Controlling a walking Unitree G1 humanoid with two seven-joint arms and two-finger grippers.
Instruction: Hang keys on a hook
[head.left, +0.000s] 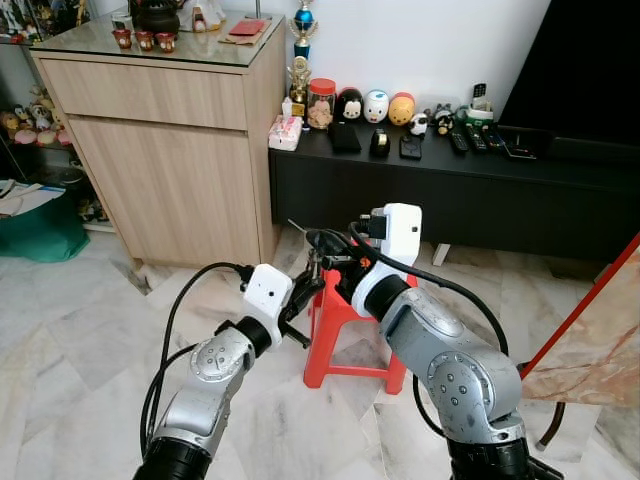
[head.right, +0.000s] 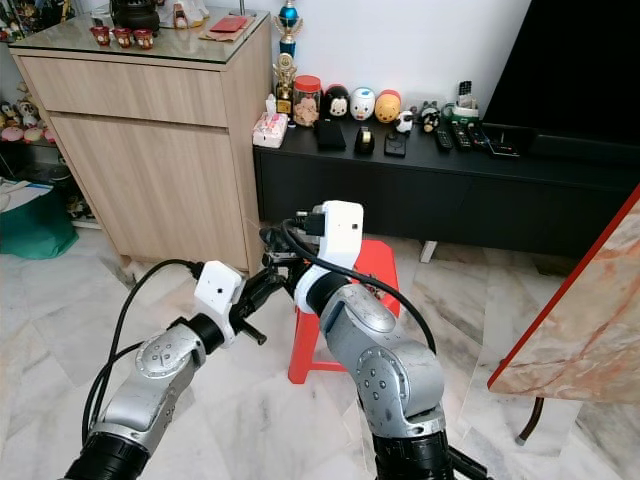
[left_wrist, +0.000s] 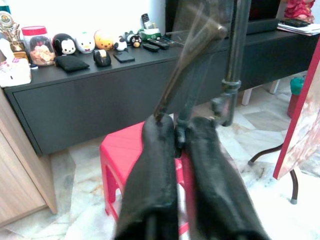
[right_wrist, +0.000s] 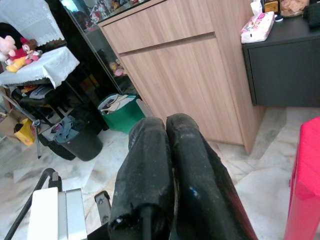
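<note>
My left gripper (left_wrist: 176, 125) is shut, pinching a small dark ring with a thin, blurred metal piece (left_wrist: 187, 70) rising from it; I take these for the keys. In the eye views the left gripper (head.left: 308, 288) and right gripper (head.left: 325, 245) meet above a red plastic stool (head.left: 335, 320), and the keys (head.left: 316, 262) hang between them. The right gripper (right_wrist: 166, 122) is shut with nothing between its fingers. It points toward the wooden cabinet.
A black low bench (head.left: 450, 190) along the wall carries figurines, remotes and a jar. A wooden cabinet (head.left: 170, 150) stands at the left, with a green bin (head.left: 40, 225) beside it. A marble-topped table edge (head.left: 600, 330) juts in at the right.
</note>
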